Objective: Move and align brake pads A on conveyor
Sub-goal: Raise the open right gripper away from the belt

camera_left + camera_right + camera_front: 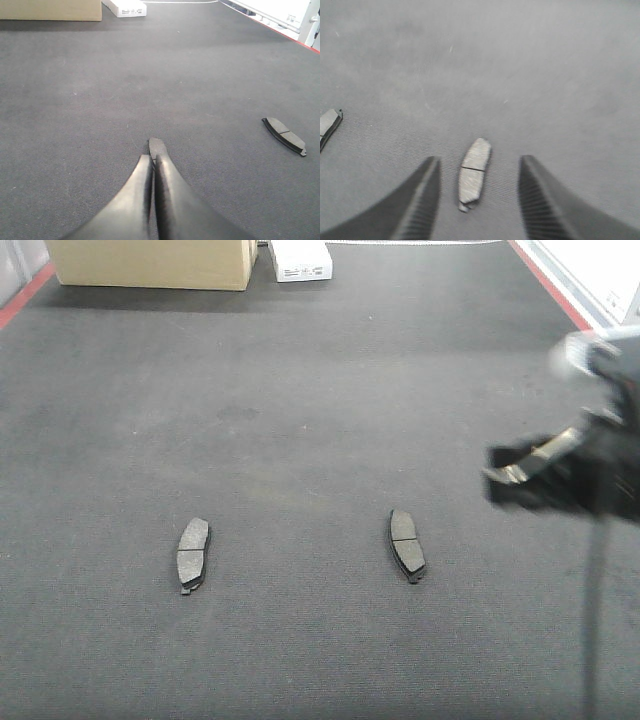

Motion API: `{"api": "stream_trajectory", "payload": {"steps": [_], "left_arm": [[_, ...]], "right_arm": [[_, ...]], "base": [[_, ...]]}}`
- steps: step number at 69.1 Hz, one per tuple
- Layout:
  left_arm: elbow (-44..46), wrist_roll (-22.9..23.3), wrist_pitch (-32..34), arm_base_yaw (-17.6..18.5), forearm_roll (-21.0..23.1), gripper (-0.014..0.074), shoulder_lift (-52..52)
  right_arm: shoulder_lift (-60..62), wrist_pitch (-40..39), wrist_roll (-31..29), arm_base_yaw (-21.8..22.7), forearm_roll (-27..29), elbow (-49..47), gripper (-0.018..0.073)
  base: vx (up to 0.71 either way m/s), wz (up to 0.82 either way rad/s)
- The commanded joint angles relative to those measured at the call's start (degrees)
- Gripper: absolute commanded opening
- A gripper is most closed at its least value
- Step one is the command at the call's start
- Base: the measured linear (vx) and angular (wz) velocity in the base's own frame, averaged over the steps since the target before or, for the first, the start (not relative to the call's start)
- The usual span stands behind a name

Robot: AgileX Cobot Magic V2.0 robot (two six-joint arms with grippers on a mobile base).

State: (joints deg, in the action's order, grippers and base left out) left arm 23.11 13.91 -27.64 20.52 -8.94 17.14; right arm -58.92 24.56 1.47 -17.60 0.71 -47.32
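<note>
Dark grey brake pads [193,554], charcoal conveyor [300,390], red edge strips [546,280], tan box [150,262]

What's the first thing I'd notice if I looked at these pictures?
Two small grey brake pads lie apart on the big dark conveyor, one on the left and one on the right. Next comes the blurry black right gripper at the right edge. Its wrist camera shows its open fingers, and a pad on the belt shows between them.
</note>
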Motion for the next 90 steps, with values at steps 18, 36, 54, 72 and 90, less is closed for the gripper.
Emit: {"api": "stream_trajectory", "payload": {"steps": [18, 36, 54, 72, 90], "left_arm": [[1.43, 0.04, 4.24, 0.13, -0.32, -0.0006, 0.4], [1.43, 0.04, 4.24, 0.13, -0.32, -0.0006, 0.4], [1.43, 0.17, 4.18, 0.13, -0.2, -0.0006, 0.4], [1.43, 0.17, 4.18, 0.13, -0.2, -0.0006, 0.4], [1.43, 0.17, 4.18, 0.13, -0.2, -0.0006, 0.4]], "right_arm": [[27.1, -4.44, -0.32, -0.13, -3.87, 17.29, 0.0062], [38.83, -4.0, -0.32, -0.13, -3.87, 23.59, -0.0007], [39.76, -4.13, -0.32, -0.13, -3.81, 23.59, -0.0006], [39.76, -4.13, -0.32, -0.13, -3.81, 23.59, -0.0006], [39.76, -4.13, -0.09, -0.13, -3.81, 23.59, -0.0006]], "base": [[0.0, 0.0], [0.0, 0.0], [0.0, 0.0], [0.0, 0.0], [0.0, 0.0]]}}
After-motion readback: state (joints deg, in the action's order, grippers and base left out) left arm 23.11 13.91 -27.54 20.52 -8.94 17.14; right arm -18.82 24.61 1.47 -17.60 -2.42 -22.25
